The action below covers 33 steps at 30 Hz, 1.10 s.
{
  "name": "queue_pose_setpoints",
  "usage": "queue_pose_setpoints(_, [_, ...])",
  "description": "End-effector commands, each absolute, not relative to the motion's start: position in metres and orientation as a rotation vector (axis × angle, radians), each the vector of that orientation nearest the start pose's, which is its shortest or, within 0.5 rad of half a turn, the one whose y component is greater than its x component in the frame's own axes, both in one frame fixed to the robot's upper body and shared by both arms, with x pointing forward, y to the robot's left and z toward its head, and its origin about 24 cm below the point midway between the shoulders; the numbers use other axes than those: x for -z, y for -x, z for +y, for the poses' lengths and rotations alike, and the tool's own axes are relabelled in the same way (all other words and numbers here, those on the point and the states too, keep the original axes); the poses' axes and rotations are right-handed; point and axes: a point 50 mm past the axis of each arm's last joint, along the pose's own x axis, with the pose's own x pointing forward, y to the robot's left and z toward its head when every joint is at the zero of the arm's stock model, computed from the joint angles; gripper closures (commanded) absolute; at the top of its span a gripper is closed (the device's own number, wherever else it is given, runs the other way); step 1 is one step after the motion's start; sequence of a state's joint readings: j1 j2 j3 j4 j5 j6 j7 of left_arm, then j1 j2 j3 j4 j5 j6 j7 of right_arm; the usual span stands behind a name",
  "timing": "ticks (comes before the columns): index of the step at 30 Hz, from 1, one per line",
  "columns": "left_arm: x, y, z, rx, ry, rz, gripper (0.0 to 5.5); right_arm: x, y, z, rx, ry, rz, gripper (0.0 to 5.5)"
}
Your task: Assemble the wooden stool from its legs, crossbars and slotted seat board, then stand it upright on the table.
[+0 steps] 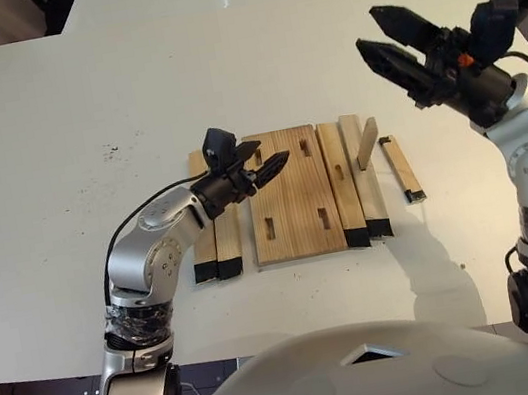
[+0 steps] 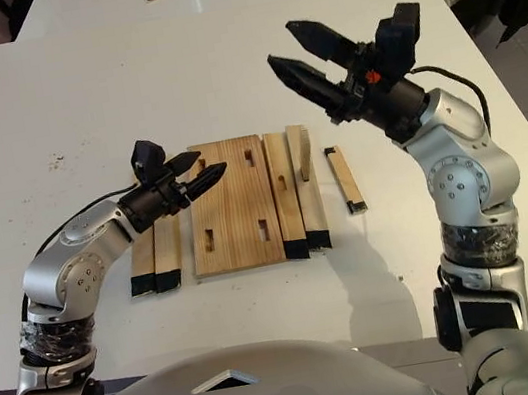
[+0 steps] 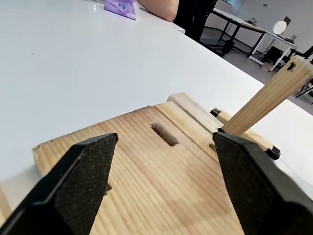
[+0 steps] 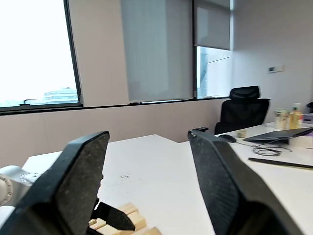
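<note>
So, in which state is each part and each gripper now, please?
board: flat, visible slots empty
left legs: flat beside the board
right legs: flat beside the board
standing crossbar: upright, tilted, at the right legs
flat crossbar: lying loose
left gripper: open, over the board
right gripper: open, raised, empty

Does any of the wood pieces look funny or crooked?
Yes. One short crossbar sticks up at a tilt on the legs right of the seat board; the other pieces lie flat.
</note>
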State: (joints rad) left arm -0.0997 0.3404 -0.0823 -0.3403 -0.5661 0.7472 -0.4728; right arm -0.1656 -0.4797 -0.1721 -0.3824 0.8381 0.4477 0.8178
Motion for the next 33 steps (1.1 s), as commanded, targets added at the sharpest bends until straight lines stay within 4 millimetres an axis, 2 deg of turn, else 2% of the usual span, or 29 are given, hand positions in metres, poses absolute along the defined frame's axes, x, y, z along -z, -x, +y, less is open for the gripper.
queue_pose_setpoints(1, [-0.082,-0.238,0.132,0.773,0.199,0.343,1.89,-0.150,-0.195,-0.172,-1.192,-0.236,-0.021,2.52])
queue_pose_setpoints(3, [-0.081,-0.236,0.134,0.762,0.200,0.344,1.89,-0.127,-0.173,-0.174,-1.252,-0.198,0.148,2.52])
queue_pose_setpoints(5, [-0.079,-0.235,0.135,0.750,0.196,0.348,1.89,-0.100,-0.164,-0.181,-1.239,-0.118,0.295,2.52])
queue_pose_setpoints(7, [-0.075,-0.234,0.134,0.740,0.180,0.357,1.89,-0.075,-0.166,-0.189,-1.175,-0.042,0.396,2.52])
queue_pose_setpoints(10, [-0.072,-0.233,0.132,0.740,0.167,0.361,1.89,-0.047,-0.173,-0.202,-1.104,0.145,0.465,2.52])
queue_pose_setpoints(15, [-0.065,-0.229,0.137,0.733,0.159,0.387,1.89,-0.025,-0.178,-0.216,-1.089,0.305,0.507,2.52])
queue_pose_setpoints(18, [-0.062,-0.228,0.139,0.728,0.149,0.398,1.89,-0.029,-0.183,-0.224,-1.082,0.347,0.496,2.52])
queue_pose_setpoints(22, [-0.059,-0.226,0.139,0.719,0.150,0.402,1.89,-0.046,-0.188,-0.232,-1.071,0.348,0.458,2.52])
queue_pose_setpoints(27, [-0.055,-0.221,0.139,0.703,0.153,0.410,1.89,-0.072,-0.186,-0.225,-1.063,0.272,0.388,2.52])
queue_pose_setpoints(30, [-0.054,-0.219,0.141,0.687,0.152,0.409,1.89,-0.088,-0.184,-0.219,-0.936,0.244,0.329,2.29])
queue_pose_setpoints(33, [-0.052,-0.216,0.144,0.664,0.148,0.411,1.89,-0.085,-0.183,-0.214,-0.707,0.205,0.336,1.87])
